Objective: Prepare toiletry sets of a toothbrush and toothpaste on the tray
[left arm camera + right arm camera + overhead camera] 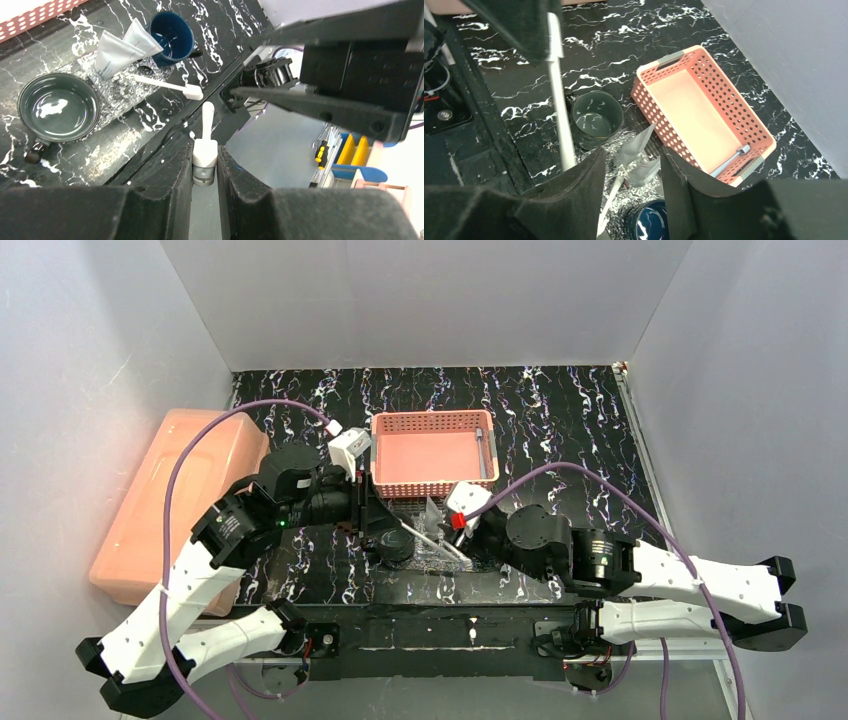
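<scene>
Left gripper (205,150) first: its jaws are clamped on the toothbrush (206,120). The thick white end is pinched between the pads. The slim rounded end sticks straight out ahead of them. I cannot tell whether that thick end is the bristle head.

From above, the toothbrush's long axis runs from 10 o'clock at the left gripper down to 4 o'clock, toward the right gripper (631,165). It is held up off the table, crossing over the tray (112,92).

The right gripper's jaws stand apart with nothing between the pads. In its own camera the toothbrush's free end stops just beside its left finger; touching or not, I can't say.

Out to the tray now. It is a clear glittery slab sitting at 6 o'clock of the basket (651,102). A second brush (162,85) lies flat on it. In the left wrist view its head is at 3 o'clock, just short of the held brush's tip.

Two tubes (120,47) lie side by side on the tray too. No lettering on them can be made out.

A green cup (59,107) stands at one end of the tray. A blue cup (172,37) stands at 2 o'clock of it in that same view.

A slim grey item (729,161) lies inside the basket against one wall. No brand or label is readable anywhere.
</scene>
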